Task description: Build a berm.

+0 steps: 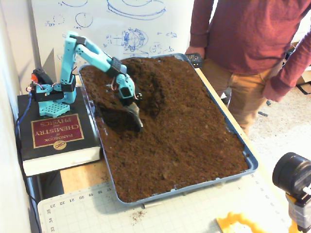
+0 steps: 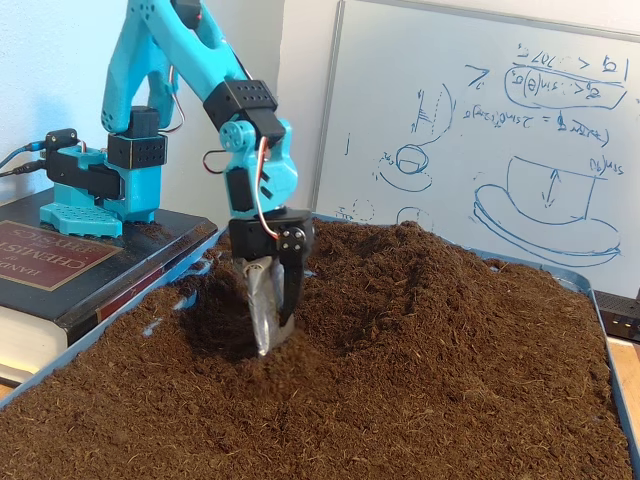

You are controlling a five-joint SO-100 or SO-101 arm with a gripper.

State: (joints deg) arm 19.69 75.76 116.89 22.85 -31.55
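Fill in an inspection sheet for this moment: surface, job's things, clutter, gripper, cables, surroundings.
Surface: shallow blue plastic tray filled with loose dark brown soil, on a wooden table.
Job's things: raised ridge of dark soil, the berm, at the tray's far end.
Clutter: green cutting mat; yellow plastic piece.
Gripper: gripper with a metal blade, tip in the soil beside a dug hollow; open or shut cannot be told.
Cables: blue cable beside the thick chemistry handbook under the arm's base.
Surroundings: whiteboard; person in a maroon shirt.

A wooden table [image 1: 80,177] carries a soil-filled blue tray [image 1: 250,162], a thick book [image 1: 56,136] and a cutting mat [image 1: 194,213].
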